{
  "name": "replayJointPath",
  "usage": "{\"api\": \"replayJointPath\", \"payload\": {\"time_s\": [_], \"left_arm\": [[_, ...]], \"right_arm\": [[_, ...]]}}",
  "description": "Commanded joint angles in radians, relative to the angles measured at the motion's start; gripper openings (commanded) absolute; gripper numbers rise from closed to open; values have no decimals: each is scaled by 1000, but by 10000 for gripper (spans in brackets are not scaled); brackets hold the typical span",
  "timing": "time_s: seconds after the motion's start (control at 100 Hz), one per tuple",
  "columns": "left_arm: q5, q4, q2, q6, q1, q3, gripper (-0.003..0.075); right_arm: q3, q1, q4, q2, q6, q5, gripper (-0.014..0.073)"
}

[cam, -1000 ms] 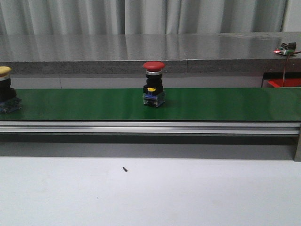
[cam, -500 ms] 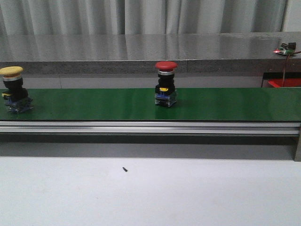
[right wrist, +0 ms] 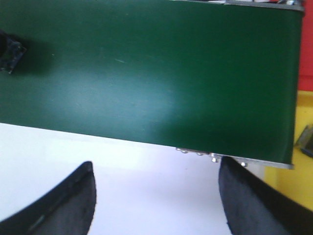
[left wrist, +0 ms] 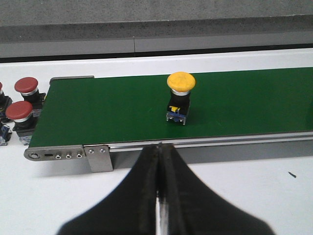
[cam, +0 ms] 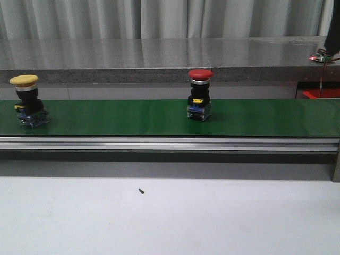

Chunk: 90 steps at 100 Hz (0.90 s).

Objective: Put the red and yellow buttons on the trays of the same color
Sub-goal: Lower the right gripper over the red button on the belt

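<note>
Your left gripper (left wrist: 159, 193) is closed: its two dark fingers (left wrist: 142, 196) press together along their length, with nothing between them. It hangs over the white table (left wrist: 58, 196), just short of the belt's (left wrist: 112, 107) near rail, touching nothing. Past its tip, the yellow button (left wrist: 180, 97) stands upright on the belt. Two more red buttons (left wrist: 23, 105) sit off the belt's end, beside the roller.

Your right gripper (right wrist: 156, 196) is wide open, the fingers (right wrist: 68, 200) far apart and empty, over the table edge next to the belt's other end. Beyond that end you can see a strip of red tray (right wrist: 307, 46) and a yellow tray (right wrist: 293, 181) surface beside it.

From the front, the yellow button (cam: 28, 101) stands near the belt's (cam: 122, 117) left end, and the red button (cam: 200, 94) stands upright a little right of the middle, well apart from it. A corner of the red tray (cam: 321, 94) shows at far right, behind the belt.
</note>
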Motion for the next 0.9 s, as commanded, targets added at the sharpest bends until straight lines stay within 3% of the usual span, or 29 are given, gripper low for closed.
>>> {"api": "replayJointPath", "payload": {"time_s": [0.0,0.6,0.89], "left_arm": [[-67,-11,4,2,-7,-28,-20],[-67,-11,4,2,-7,-28,-20],[-67,-11,4,2,-7,-28,-20]], "right_arm": [[-100,26,23,33,22,29,531],[-685,195,18,431,244,332,528],[-776,204,19,558,276,377,528]]}}
